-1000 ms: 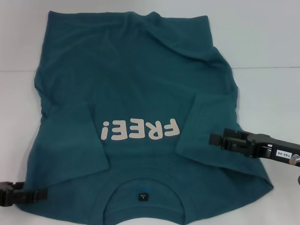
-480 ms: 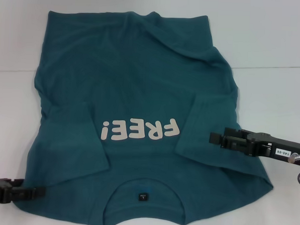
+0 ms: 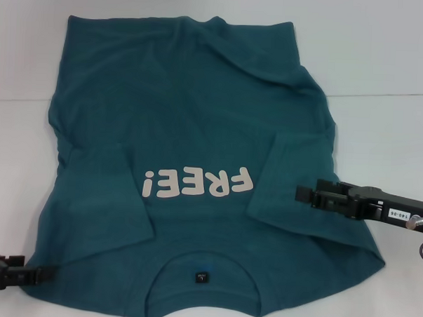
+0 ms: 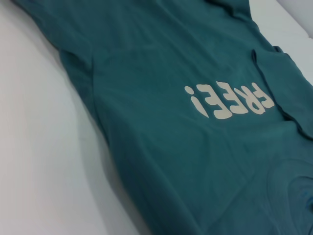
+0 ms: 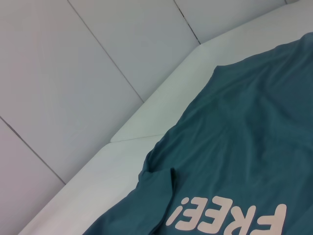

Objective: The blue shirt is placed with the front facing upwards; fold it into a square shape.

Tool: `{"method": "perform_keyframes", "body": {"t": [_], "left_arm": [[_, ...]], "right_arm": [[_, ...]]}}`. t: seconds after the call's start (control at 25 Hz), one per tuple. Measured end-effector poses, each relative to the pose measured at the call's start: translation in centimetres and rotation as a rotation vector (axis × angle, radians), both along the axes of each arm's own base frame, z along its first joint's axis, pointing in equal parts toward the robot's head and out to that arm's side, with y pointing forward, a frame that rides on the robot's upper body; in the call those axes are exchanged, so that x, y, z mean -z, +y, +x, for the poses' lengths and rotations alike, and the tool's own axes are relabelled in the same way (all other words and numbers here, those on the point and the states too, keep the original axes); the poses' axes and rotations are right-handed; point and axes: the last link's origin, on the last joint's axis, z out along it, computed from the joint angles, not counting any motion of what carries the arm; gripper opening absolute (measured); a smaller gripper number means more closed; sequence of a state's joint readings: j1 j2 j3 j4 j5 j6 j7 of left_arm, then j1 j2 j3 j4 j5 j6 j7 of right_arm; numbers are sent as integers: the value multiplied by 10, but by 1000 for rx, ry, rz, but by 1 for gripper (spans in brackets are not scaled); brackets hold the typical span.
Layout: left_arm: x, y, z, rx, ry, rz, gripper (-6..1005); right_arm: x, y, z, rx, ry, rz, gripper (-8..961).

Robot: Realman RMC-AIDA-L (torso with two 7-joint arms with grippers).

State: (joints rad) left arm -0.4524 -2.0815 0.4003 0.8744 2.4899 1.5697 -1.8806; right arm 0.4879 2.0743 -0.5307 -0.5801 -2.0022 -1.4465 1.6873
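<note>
The blue shirt [image 3: 192, 115] lies flat on the white table, front up, its neckline and dark tag [image 3: 202, 277] nearest me. The off-white "FREE!" lettering [image 3: 198, 183] reads upside down from here. Both short sleeves are folded inward over the body, one [image 3: 104, 210] on my left and one [image 3: 295, 169] on my right. My right gripper [image 3: 302, 195] hovers over the right folded sleeve's outer part. At the shirt's near left corner, my left gripper [image 3: 46, 273] sits low at the shoulder edge. The left wrist view shows the shirt [image 4: 161, 147], and so does the right wrist view [image 5: 244, 147].
The white table [image 3: 384, 54] extends beyond the shirt on both sides and at the back. A seam line [image 3: 383, 94] crosses the tabletop. Pale wall panels [image 5: 73, 73] rise behind the table's far edge in the right wrist view.
My left gripper has barely moved and is still at the shirt's near left corner. The right gripper and the shirt have hardly moved.
</note>
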Motion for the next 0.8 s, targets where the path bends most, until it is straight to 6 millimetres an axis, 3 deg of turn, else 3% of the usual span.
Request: {"method": "perform_keyframes", "body": {"t": [0.8], "left_arm": [[8, 0, 1, 4, 13, -33, 903]], "right_arm": [[-2, 1, 1, 5, 2, 7, 925]]}}
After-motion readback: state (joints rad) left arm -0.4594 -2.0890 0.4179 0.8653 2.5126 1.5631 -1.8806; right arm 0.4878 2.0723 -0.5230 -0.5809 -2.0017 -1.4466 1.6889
